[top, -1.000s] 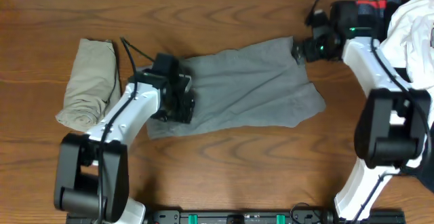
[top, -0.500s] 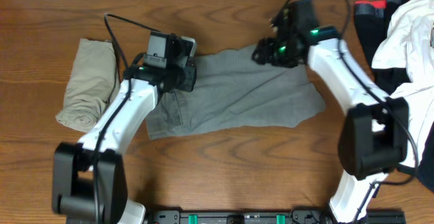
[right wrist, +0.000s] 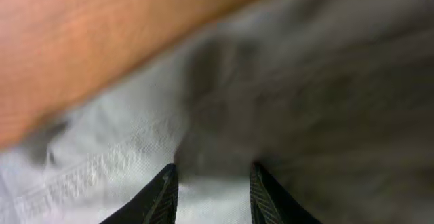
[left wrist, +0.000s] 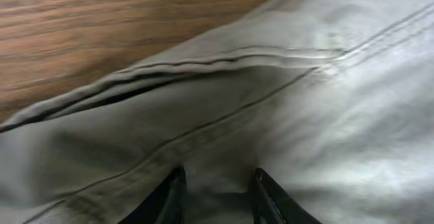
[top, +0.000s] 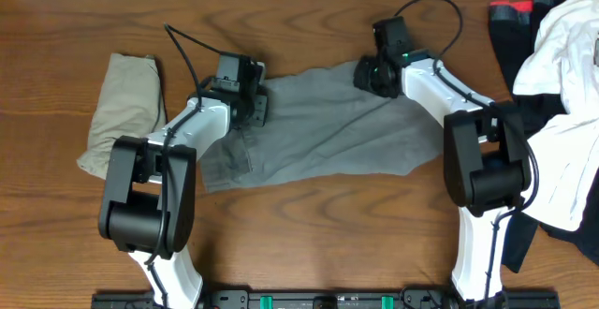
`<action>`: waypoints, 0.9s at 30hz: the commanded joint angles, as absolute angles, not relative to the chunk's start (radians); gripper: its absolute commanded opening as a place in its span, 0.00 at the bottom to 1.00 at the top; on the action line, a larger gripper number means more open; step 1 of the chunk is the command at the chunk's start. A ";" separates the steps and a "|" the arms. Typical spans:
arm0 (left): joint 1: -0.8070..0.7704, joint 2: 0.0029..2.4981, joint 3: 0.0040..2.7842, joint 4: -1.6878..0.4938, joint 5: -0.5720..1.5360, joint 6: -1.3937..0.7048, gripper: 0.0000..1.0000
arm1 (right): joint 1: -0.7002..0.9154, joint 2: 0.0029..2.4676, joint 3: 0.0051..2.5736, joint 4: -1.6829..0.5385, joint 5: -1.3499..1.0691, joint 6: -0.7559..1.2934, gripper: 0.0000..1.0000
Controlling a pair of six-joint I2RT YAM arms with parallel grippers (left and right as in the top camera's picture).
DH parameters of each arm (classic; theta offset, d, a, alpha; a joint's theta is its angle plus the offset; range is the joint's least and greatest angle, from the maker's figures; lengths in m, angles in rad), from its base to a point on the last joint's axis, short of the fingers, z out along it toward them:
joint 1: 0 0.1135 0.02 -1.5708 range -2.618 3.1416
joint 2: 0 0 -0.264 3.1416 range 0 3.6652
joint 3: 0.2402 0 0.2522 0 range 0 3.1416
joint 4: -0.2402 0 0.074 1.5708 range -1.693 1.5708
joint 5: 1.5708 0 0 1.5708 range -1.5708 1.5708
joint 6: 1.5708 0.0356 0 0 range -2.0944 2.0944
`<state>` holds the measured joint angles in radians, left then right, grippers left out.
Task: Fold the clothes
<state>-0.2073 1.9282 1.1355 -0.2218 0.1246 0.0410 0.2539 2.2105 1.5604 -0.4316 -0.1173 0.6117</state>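
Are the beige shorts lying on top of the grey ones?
No, the beige shorts lie bundled on their own, left of the grey shorts.

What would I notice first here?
The grey shorts lie spread across the middle of the wooden table, with the left arm and right arm reaching onto their far edge. A folded khaki pair lies at the left, a heap of white and dark clothes at the right.

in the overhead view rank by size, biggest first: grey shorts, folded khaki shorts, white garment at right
grey shorts
white garment, cut off by the frame edge, so unsure
khaki shorts, clearly smallest
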 commanded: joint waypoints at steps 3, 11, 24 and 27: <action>-0.175 1.936 1.130 -0.238 0.092 0.025 0.33 | 0.173 2.233 1.554 -0.364 -0.030 0.669 0.34; -0.164 1.935 1.130 -0.252 0.093 0.020 0.34 | 0.017 2.231 1.554 -0.274 -0.107 0.598 0.39; -0.164 1.658 1.142 -0.287 0.093 -0.035 0.72 | -0.184 2.059 1.556 -0.402 -0.736 0.223 0.72; -0.164 1.557 1.142 -0.353 0.093 -0.107 0.75 | -0.198 2.052 1.556 -0.514 -0.737 0.125 0.75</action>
